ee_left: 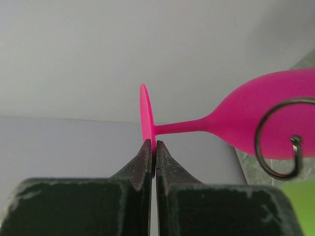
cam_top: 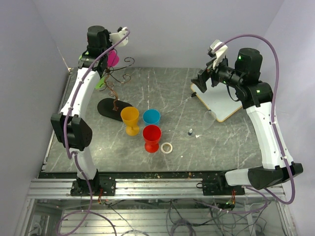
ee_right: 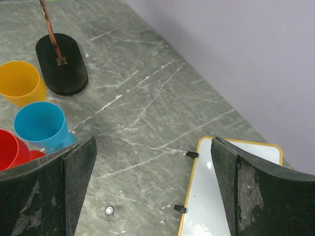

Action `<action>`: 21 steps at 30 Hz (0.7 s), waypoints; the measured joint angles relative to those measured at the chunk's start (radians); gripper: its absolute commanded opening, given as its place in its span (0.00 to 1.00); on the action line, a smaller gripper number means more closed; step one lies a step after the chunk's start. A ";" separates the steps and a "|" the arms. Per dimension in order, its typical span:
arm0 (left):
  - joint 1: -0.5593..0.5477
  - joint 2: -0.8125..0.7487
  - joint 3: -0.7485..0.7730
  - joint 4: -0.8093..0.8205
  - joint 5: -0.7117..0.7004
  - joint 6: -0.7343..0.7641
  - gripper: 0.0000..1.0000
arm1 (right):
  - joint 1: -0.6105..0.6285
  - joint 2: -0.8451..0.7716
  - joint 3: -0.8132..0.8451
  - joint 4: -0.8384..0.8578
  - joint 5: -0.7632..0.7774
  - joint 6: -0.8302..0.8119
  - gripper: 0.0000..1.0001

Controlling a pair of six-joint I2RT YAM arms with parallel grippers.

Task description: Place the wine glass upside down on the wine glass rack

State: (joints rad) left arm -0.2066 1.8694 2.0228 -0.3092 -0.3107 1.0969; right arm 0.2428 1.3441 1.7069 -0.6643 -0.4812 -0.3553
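Left end effector: clenched on the rim of the glass's foot, the thin disc pinched edge-on between the fingertips.
Right end effector: released, jaws wide apart and holding nothing, hanging over the board at the right of the top view.
Glass: pink and in the air at the upper left of the top view, among the rack's upper arms. In the left wrist view it lies sideways, bowl to the right.
Rack: stands on the worktop. One spiral arm crosses in front of the bowl; whether it touches cannot be told.
Step in hand: probably threading the stem into a spiral so the foot hangs on the wire, bowl downward.
Doing it well: turn the wrist until the bowl points down, slide the stem in through the spiral's open end, and let go only when the foot rests on the wire.
Risk: an edge pinch is shallow, so a knock against the wire could twist the glass loose or tip the rack.
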 measured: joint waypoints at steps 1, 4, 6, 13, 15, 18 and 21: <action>0.000 -0.004 -0.014 -0.003 0.004 0.009 0.07 | -0.002 0.000 0.000 0.000 -0.003 0.000 1.00; 0.000 -0.021 -0.054 -0.026 0.023 0.031 0.07 | -0.006 -0.001 -0.004 0.001 -0.008 0.001 1.00; -0.001 -0.031 -0.071 -0.035 0.032 0.040 0.07 | -0.010 -0.002 -0.010 0.000 -0.013 0.002 1.00; -0.007 -0.107 -0.133 -0.041 0.054 0.056 0.07 | -0.021 -0.002 -0.014 0.000 -0.032 0.007 0.99; -0.010 -0.130 -0.152 -0.040 0.060 0.062 0.07 | -0.023 -0.002 -0.014 0.000 -0.036 0.008 1.00; -0.010 -0.161 -0.191 -0.039 0.071 0.070 0.07 | -0.027 -0.002 -0.014 0.001 -0.042 0.008 0.99; -0.014 -0.172 -0.208 -0.040 0.082 0.074 0.07 | -0.030 -0.002 -0.014 0.001 -0.047 0.011 1.00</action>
State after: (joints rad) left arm -0.2203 1.6978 1.8153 -0.3489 -0.2287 1.1713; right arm 0.2127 1.3426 1.6924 -0.6636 -0.5285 -0.3447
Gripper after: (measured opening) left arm 0.085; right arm 0.994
